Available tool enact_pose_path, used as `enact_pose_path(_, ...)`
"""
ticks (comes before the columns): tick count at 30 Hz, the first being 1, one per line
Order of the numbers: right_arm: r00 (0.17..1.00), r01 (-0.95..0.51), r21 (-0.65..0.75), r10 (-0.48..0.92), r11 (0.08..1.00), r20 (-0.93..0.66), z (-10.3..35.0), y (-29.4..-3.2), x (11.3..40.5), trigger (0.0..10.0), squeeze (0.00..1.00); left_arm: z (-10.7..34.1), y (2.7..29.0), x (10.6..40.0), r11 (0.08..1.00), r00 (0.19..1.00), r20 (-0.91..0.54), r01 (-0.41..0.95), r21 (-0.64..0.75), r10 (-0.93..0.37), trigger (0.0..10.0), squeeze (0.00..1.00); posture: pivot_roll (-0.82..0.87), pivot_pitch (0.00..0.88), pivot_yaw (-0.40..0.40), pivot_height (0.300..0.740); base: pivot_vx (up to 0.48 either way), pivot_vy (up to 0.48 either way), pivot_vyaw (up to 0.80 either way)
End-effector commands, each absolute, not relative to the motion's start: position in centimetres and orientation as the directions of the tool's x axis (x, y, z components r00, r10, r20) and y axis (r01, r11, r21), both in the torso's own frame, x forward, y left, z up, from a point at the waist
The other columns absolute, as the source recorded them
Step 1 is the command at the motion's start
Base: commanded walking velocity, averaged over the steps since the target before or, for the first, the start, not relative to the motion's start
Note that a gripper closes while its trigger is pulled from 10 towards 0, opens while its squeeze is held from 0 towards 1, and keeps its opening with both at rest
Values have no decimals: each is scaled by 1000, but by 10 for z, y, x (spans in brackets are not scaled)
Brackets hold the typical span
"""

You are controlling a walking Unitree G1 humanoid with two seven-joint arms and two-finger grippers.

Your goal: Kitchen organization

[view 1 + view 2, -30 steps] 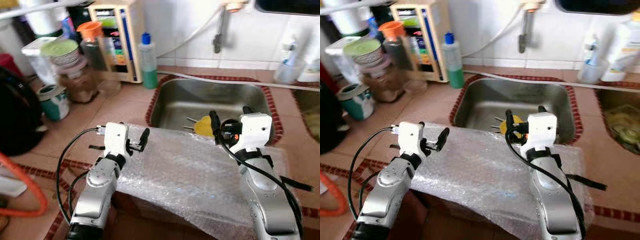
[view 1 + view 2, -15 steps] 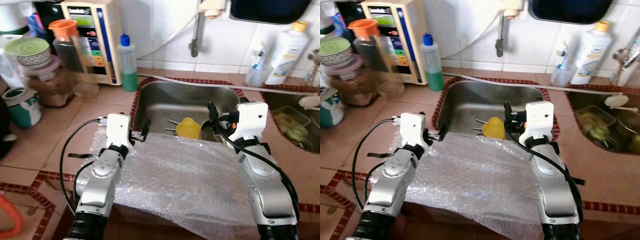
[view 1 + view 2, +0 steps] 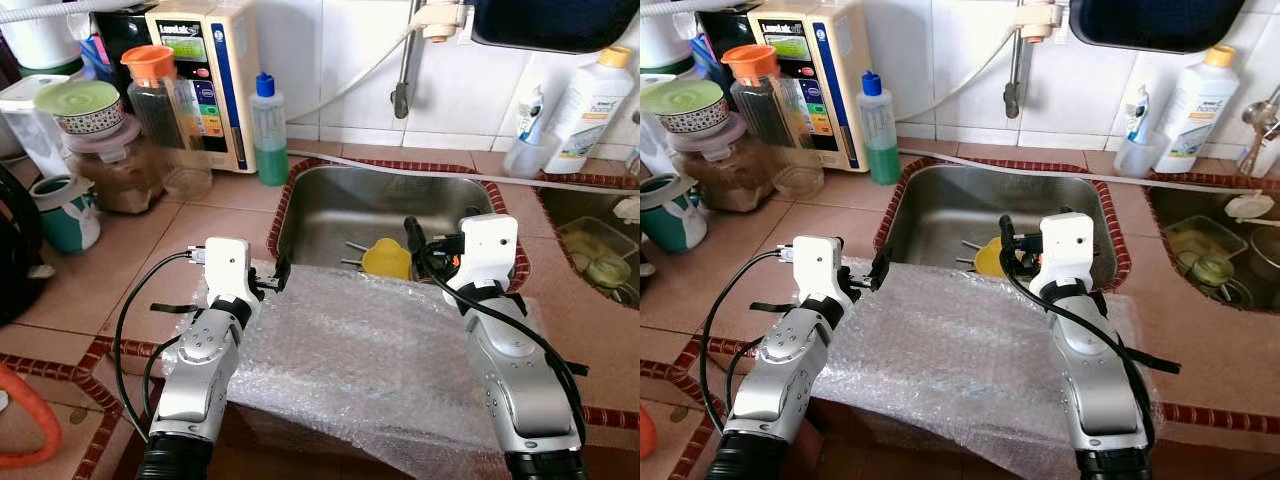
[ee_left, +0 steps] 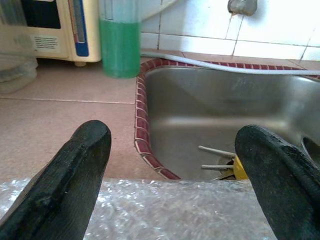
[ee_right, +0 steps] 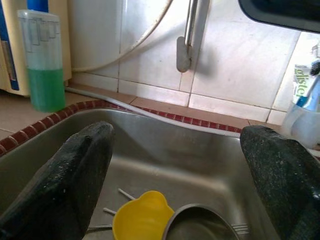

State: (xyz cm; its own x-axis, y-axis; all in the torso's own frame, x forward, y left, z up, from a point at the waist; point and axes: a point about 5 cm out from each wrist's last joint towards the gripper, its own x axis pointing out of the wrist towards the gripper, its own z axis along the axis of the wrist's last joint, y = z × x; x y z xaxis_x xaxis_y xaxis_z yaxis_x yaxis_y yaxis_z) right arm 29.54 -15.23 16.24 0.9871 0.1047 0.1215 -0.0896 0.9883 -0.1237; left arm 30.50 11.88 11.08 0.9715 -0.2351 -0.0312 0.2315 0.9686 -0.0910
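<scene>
left eye view has the bubble wrap sheet low and centre in the frame, lying flat on the counter and hanging over its front edge, its long axis running side to side and its far edge lying along the sink. left gripper hovers at the sheet's far left corner, fingers spread — right gripper at the far right corner, also spread, above a yellow cup and utensils in the basin. a green soap bottle stands upper left.
</scene>
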Motion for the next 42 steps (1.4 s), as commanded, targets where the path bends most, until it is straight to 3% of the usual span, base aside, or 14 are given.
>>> enact_pose_path(1,988,-74,-121,89,990,127,163,-156,296,10000,0,115,117,307,968,971,-22,235,-84,-238,10000,0,-24,0,70,740,0,0,0)
enact_pose_path(32,987,-63,-107,78,992,143,166,-154,300,10000,0,118,123,312,969,970,-21,240,-54,-241,10000,0,-21,0,88,740,-229,0,0)
enact_pose_path(42,985,-52,-109,69,993,155,168,-156,299,10000,0,119,124,313,969,969,-15,244,-44,-245,10000,0,-23,0,89,740,0,0,0)
